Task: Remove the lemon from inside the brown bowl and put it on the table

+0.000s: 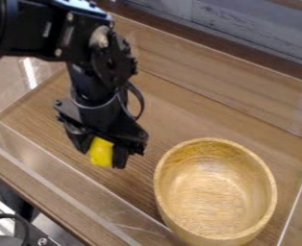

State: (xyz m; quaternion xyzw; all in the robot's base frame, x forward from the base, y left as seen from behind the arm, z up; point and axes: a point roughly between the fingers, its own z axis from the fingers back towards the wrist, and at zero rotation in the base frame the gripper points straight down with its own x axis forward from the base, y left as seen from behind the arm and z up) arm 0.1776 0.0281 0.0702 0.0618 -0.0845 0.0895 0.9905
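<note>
Camera view: lemon (102, 152) sits clamped between the hand's (105, 154) fingers.

A robotics lab test cell, by the look of it: a wood-grain table (231, 96) fenced with clear acrylic walls (63, 207), a black robot arm (96, 58) mounted over it, and only a staged wooden bowl (218, 187) and a lemon as props
</note>
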